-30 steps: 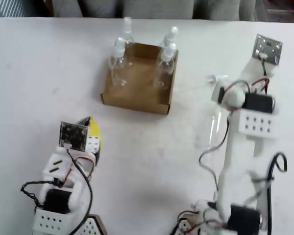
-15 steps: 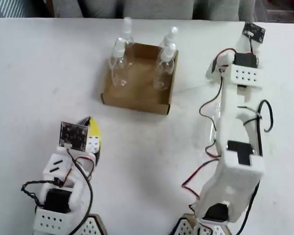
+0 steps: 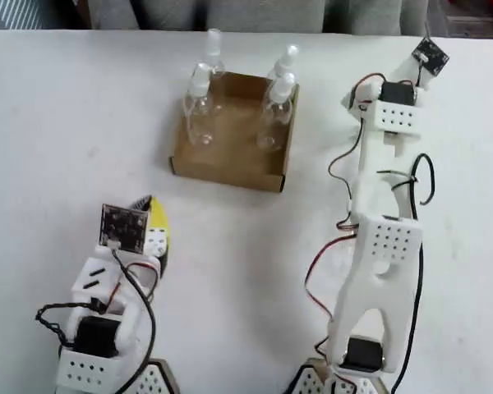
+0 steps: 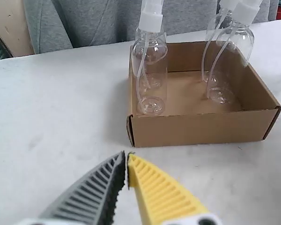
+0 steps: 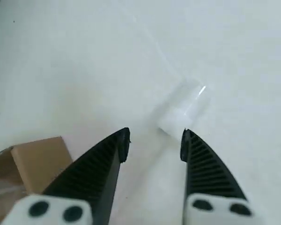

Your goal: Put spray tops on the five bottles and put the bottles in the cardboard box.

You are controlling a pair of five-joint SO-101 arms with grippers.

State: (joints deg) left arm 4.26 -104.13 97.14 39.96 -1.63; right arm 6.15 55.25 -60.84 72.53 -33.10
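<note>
Newly outstretched, right gripper [image 5: 154, 136] hangs agape over the spray top [image 5: 180, 110], three o'clock of the cardboard box [image 3: 226, 174]; an off-centre pinch could flick it away. Left gripper [image 4: 126, 164] closed.

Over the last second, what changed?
The right arm unfolded and stretched toward the far side of the table, beside the cardboard box. The right gripper is open, with a spray top lying just ahead of it. Nothing was taken or let go. The left gripper, shut, the box and the bottles stayed put.
</note>
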